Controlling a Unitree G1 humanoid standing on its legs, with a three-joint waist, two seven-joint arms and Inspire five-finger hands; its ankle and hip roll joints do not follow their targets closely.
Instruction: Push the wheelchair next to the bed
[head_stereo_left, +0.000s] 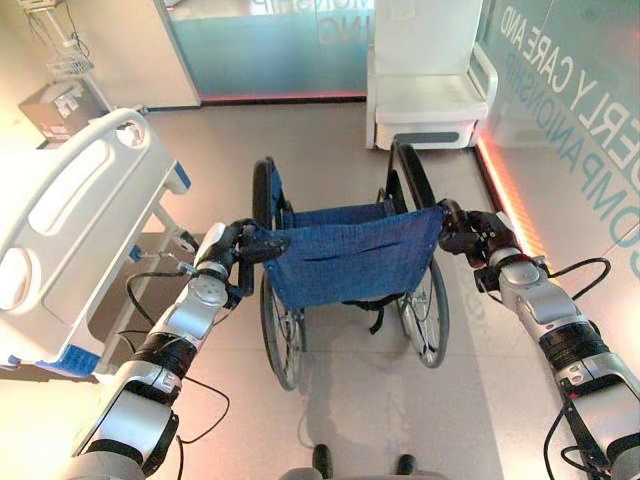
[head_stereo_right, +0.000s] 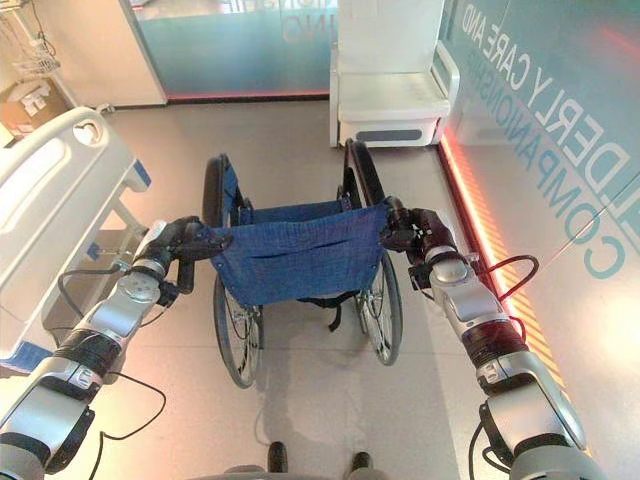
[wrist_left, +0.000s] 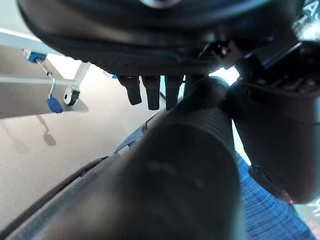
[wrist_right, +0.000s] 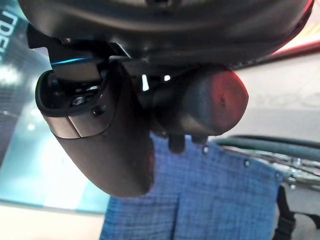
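Blue woven fabric forms the backrest of the folding wheelchair with black tyres and spoked steel wheels (head_stereo_left: 345, 250), which stands on the beige floor (head_stereo_left: 350, 400) directly ahead of the robot, facing away from it. The white plastic-railed hospital bed (head_stereo_left: 70, 210) lies off the wheelchair's left side, near it but apart, with floor between them. A white padded armchair (head_stereo_left: 425, 95) stands beyond the wheelchair, close to the glass wall.

Hand state:
- The left hand (head_stereo_left: 235, 252) is clenched round the black ribbed left push handle (wrist_left: 200, 150), fingers curled over it.
- The right hand (head_stereo_left: 470, 235) grasps the black rounded right push handle (wrist_right: 200, 102), thumb and fingers wrapped around it.

Assessment: both grips are established; the wheelchair is not yet alongside the bed.

Risks from this position:
1. A straight push would carry the wheelchair towards the armchair. Cause: the chair points forward, the bed lies to the left.
2. Turning left too tightly may strike the bed's frame or castor with the left wheel.
3. Unequal push force may twist a handle out of a grip.

View comparison: the head views show the whole layout and the gap to the bed, but not how the fingers lie on the handles. The left wrist view shows the finger wrap, plus a bed castor (wrist_left: 73, 95). The right wrist view shows the handle end seated in the palm.
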